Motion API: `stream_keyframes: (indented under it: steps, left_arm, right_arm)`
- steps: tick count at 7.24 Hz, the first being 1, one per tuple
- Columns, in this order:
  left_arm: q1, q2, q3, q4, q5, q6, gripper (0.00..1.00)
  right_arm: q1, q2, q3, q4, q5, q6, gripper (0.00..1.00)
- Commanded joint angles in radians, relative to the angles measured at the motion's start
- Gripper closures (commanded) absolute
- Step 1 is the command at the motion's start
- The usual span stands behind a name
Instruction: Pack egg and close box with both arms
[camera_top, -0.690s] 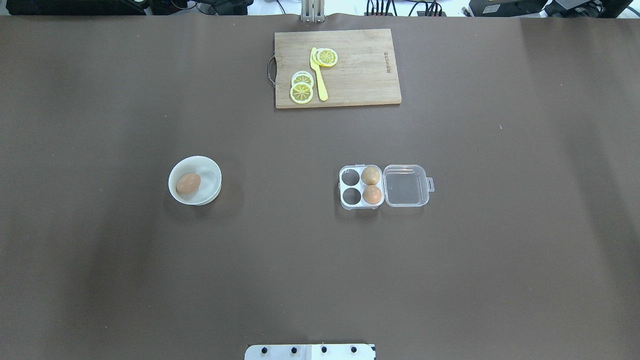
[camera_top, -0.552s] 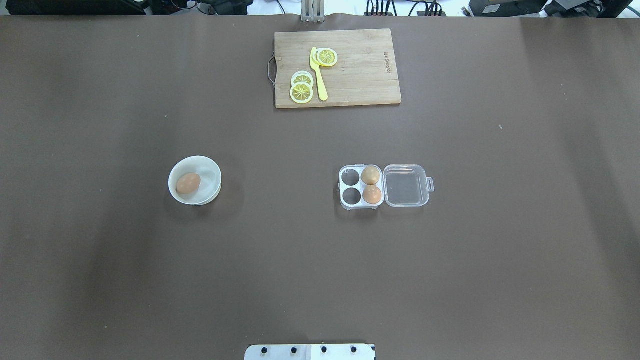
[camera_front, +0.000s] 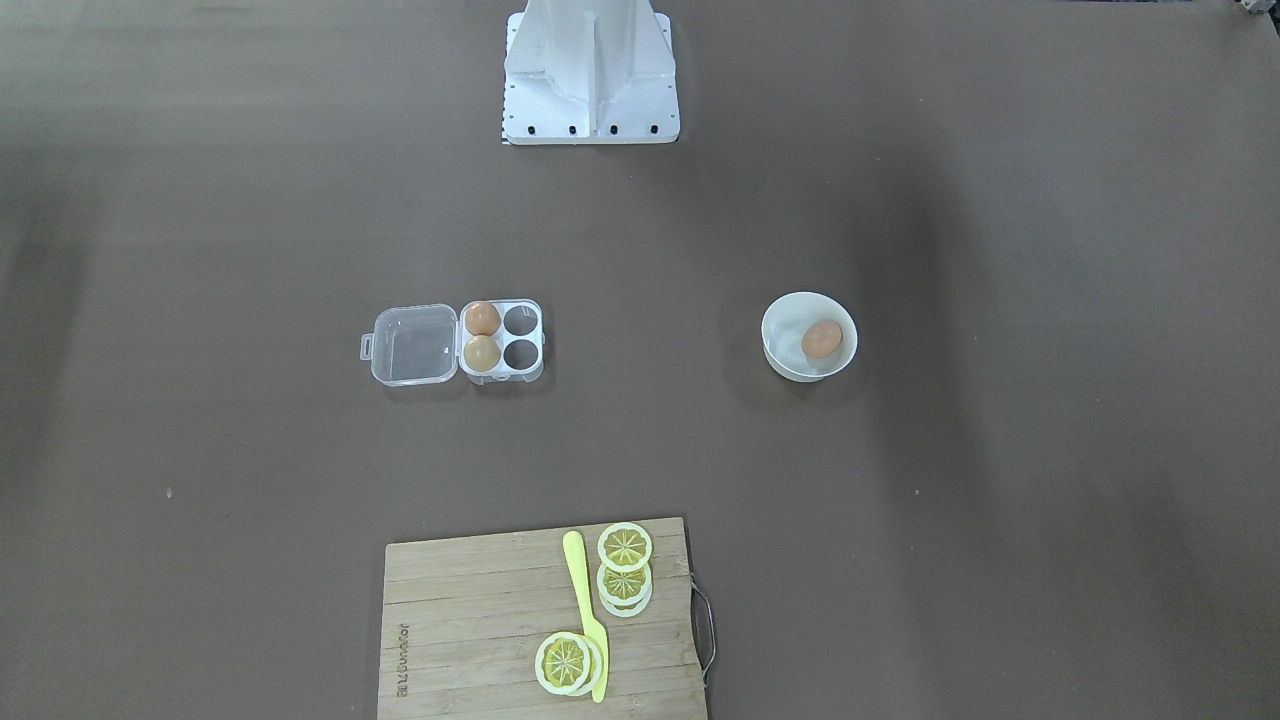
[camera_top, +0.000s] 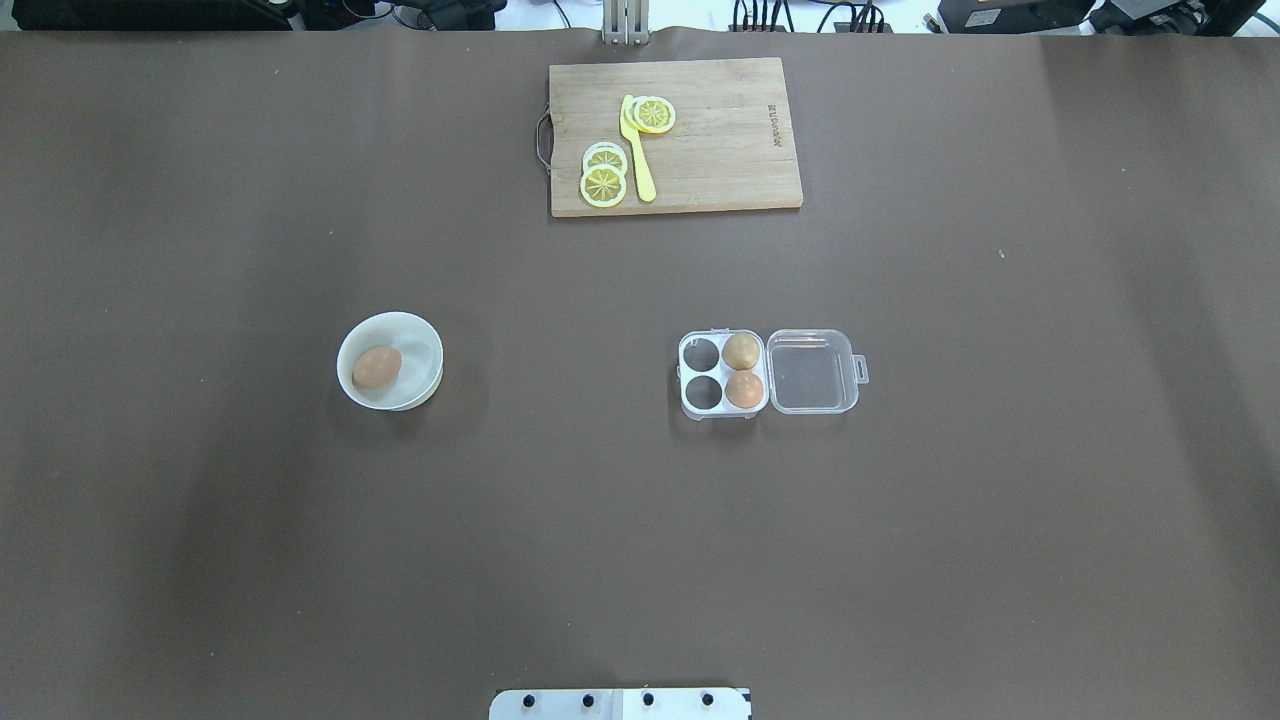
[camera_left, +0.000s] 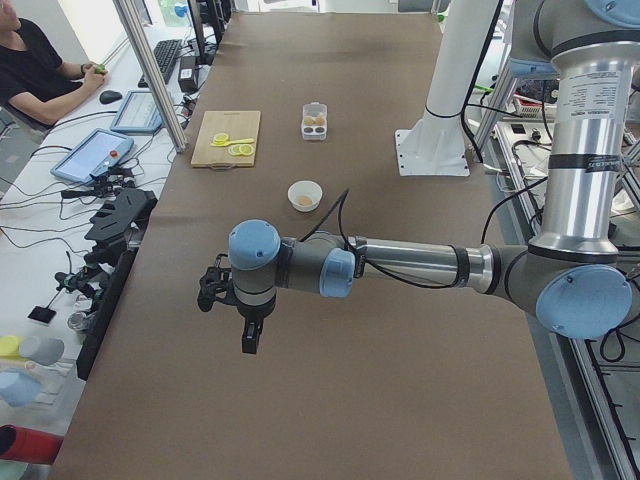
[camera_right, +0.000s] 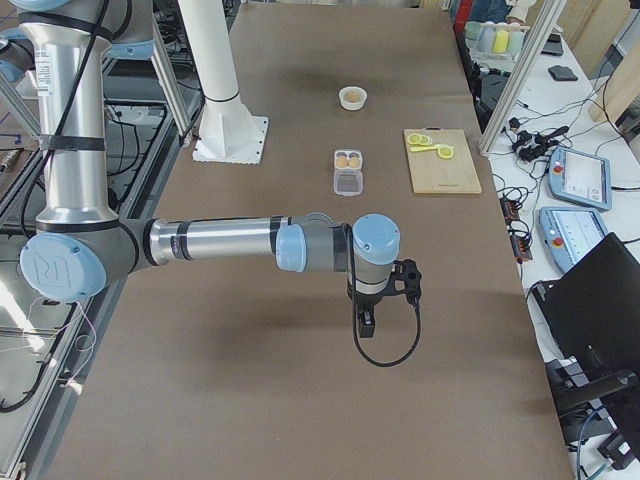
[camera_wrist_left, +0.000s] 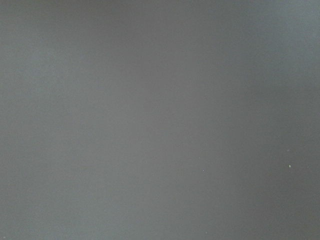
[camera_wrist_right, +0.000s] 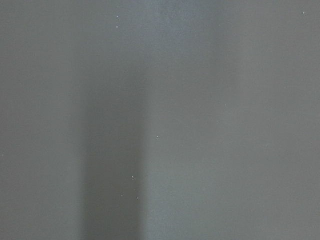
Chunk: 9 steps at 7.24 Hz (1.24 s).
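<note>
The pinkish-orange egg (camera_top: 377, 367) lies in a white bowl (camera_top: 420, 350) at the table's left; it also shows in the front-facing view (camera_front: 822, 339). The clear box (camera_top: 722, 372) stands right of centre with its lid (camera_top: 808, 372) open flat to the right. Its two left cells are empty, and its right cells hold a tan egg (camera_top: 741, 351) and an orange-brown egg (camera_top: 744, 389). The left gripper (camera_left: 248, 340) and the right gripper (camera_right: 367, 322) hang over bare table far from both, showing only in the side views. I cannot tell if they are open or shut.
A wooden cutting board (camera_top: 720, 140) with lemon slices (camera_top: 604, 185) and a yellow knife (camera_top: 637, 150) lies at the table's far edge. The robot's white base (camera_front: 592, 70) stands at the near edge. Both wrist views show only brown table surface.
</note>
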Motion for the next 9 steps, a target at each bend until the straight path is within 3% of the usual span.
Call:
stream_keyframes:
  steps: [1, 9]
  left_arm:
    - [0.0, 0.0, 0.001, 0.0, 0.0, 0.0, 0.01]
    - [0.0, 0.0, -0.013, -0.011, 0.002, -0.002, 0.01]
  right_arm:
    - [0.0, 0.0, -0.001, 0.0, 0.0, 0.0, 0.0]
    - [0.0, 0.002, -0.004, 0.0, 0.012, 0.0, 0.0]
